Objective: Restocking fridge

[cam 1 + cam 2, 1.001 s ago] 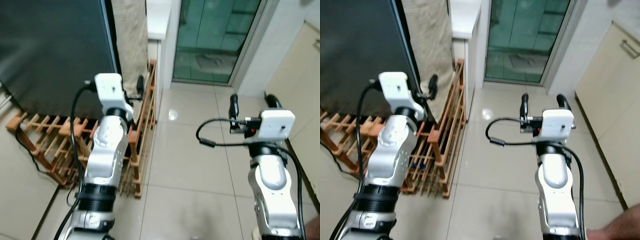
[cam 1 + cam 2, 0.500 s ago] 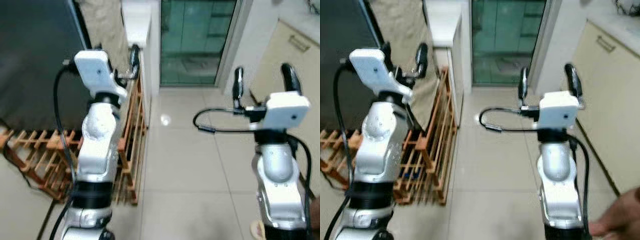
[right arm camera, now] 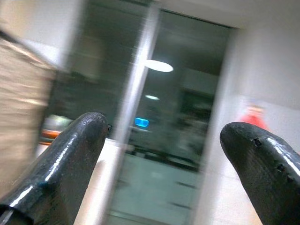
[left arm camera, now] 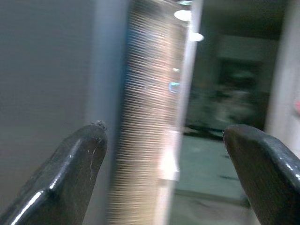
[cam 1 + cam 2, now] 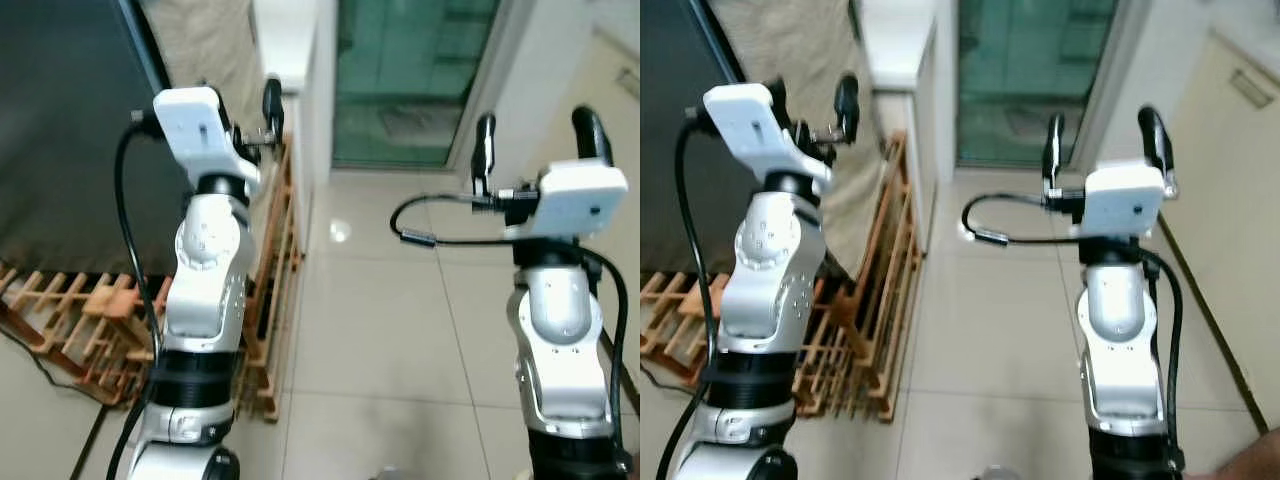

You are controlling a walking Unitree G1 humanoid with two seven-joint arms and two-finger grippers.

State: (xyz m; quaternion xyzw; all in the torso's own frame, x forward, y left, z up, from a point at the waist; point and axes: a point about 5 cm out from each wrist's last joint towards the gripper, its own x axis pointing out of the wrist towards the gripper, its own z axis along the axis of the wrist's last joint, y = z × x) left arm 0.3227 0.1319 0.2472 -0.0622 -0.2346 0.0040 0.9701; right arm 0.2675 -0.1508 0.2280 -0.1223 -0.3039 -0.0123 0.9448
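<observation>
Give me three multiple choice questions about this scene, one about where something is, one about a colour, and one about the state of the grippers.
1. Where is the wooden rack?
A. on the floor at the robot's left
B. on a counter
C. against the glass door

2. What colour is the glass door?
A. red
B. green-tinted
C. yellow

3. How are the left gripper and right gripper?
A. both open, holding nothing
B. both shut
C. one holds a bottle

Answers: A, it stands on the tiles beside the left arm; B, the panes look green; A, both wrist views show fingers spread with nothing between.
</observation>
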